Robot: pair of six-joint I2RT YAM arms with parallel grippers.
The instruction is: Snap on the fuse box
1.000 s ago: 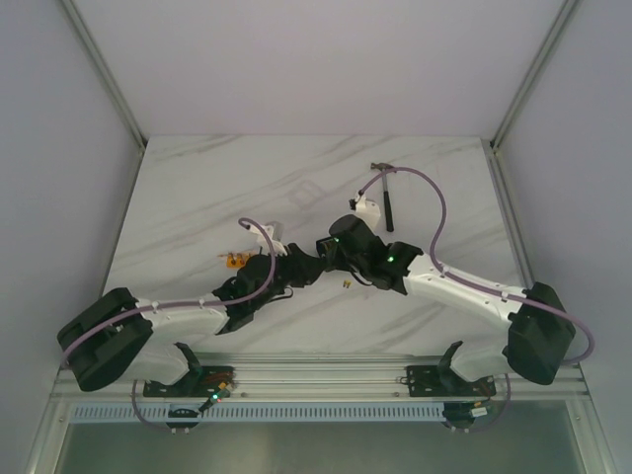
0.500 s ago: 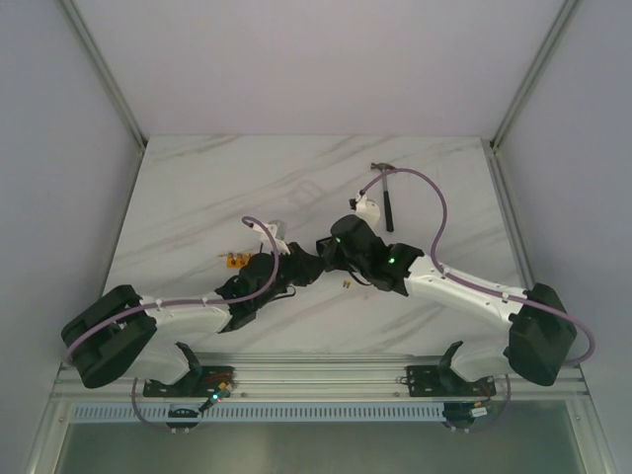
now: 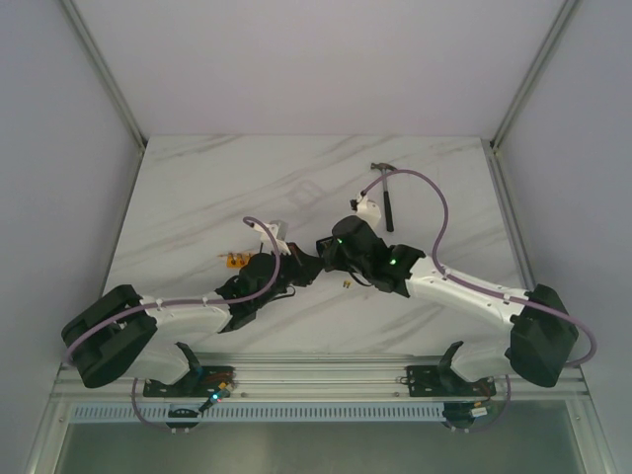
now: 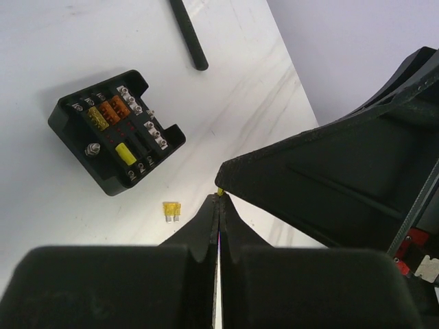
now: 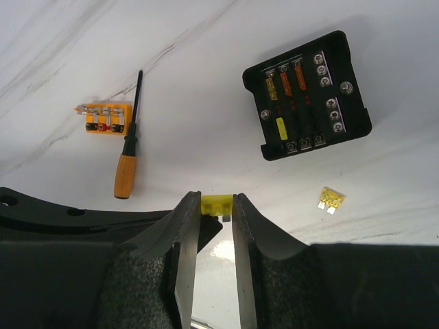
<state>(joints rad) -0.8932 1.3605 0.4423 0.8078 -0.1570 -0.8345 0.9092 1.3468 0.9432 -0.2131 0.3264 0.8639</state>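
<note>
Marble table (image 3: pixel 197 178), right pincer (image 5: pixel 216 200) pinching yellow fuse (image 5: pixel 215 204), left pincer (image 4: pixel 219 205) closed

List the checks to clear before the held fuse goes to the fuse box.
1. Right end effector grips the yellow fuse: ok.
2. Left end effector is free of that fuse: cannot tell; its fingers are shut right at it.
3. Fuse box is uncovered and facing up: ok.
4. Clear lid is located: cannot tell; the top view shows only a faint square outline.
5. Loose fuse and screwdriver lie apart from the box: ok.
</note>
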